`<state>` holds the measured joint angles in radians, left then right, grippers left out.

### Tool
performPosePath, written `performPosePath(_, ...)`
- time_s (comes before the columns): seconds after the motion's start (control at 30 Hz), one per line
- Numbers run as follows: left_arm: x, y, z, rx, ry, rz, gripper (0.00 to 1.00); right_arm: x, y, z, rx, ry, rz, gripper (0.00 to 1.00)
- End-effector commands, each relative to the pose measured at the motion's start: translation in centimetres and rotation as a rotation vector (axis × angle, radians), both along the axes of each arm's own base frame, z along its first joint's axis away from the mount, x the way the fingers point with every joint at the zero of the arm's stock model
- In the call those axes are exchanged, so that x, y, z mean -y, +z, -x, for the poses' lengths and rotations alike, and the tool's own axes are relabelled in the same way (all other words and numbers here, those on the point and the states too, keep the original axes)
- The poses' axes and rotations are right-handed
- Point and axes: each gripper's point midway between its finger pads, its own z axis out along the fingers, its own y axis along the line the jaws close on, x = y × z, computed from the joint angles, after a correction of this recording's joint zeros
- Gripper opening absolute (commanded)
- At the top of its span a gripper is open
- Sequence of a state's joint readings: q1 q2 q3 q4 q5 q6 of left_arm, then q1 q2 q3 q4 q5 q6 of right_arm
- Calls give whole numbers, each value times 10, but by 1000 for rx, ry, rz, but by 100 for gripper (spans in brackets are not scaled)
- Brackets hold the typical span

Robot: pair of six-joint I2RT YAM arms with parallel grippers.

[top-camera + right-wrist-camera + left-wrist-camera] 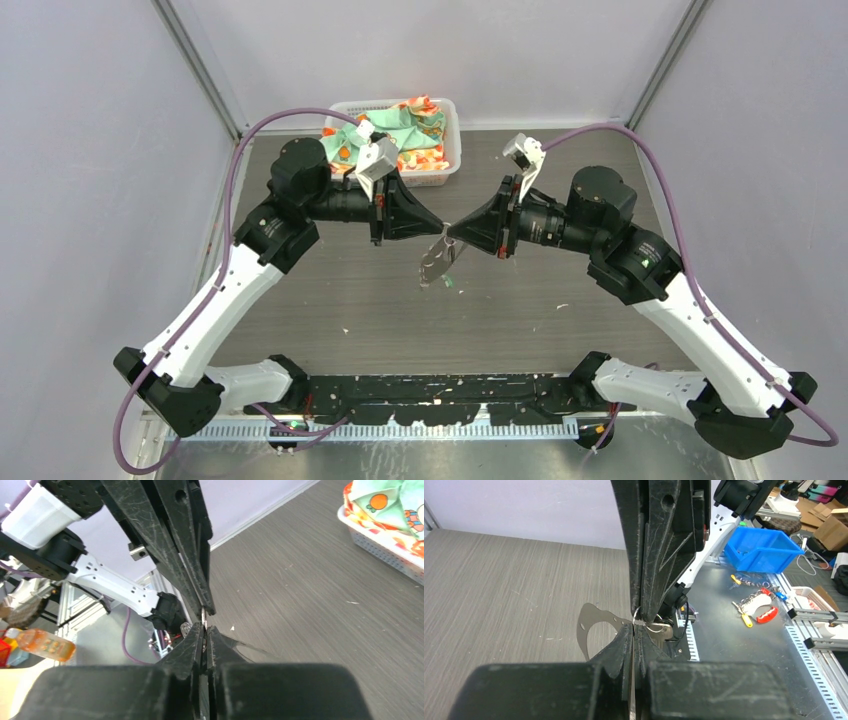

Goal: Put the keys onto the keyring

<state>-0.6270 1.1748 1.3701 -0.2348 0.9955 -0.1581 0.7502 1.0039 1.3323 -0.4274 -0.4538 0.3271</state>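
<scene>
Hanging above mid-table, the keyring (436, 265) is pinched by the closed left gripper (441, 228). The right gripper (450, 237) meets it tip to tip, jaws nearly together, contents unclear.

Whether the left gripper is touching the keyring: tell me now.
Touching. The left wrist view shows the thin grey band of the keyring running straight into the closed tips of the left gripper. It is pinched there with no gap showing.
</scene>
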Motion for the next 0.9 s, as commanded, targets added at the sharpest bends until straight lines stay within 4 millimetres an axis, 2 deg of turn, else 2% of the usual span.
performPosePath(0.0,-3,19,9,52,-21,48,0,-3,17,8,58,59,-41,1)
performPosePath(0.13,-4,7,10,44,-38,8,0,-1,8,13,44,86,14,1)
performPosePath(0.2,-4,3,13,34,-59,-11,12,1,5,15,42,96,47,1)
performPosePath(0.3,-6,-7,24,4,-154,-63,39,3,-5,18,20,123,111,1)
performPosePath(0.37,-8,-13,29,-7,-201,-101,44,4,-10,20,15,145,157,1)
performPosePath(0.47,-9,-16,30,25,-236,-142,44,4,-18,21,-7,171,212,1)
performPosePath(0.7,-5,-29,33,53,-263,-237,29,2,-22,18,-26,193,262,1)
performPosePath(0.87,-2,-39,29,96,-252,-293,26,0,-23,19,-34,213,276,1)
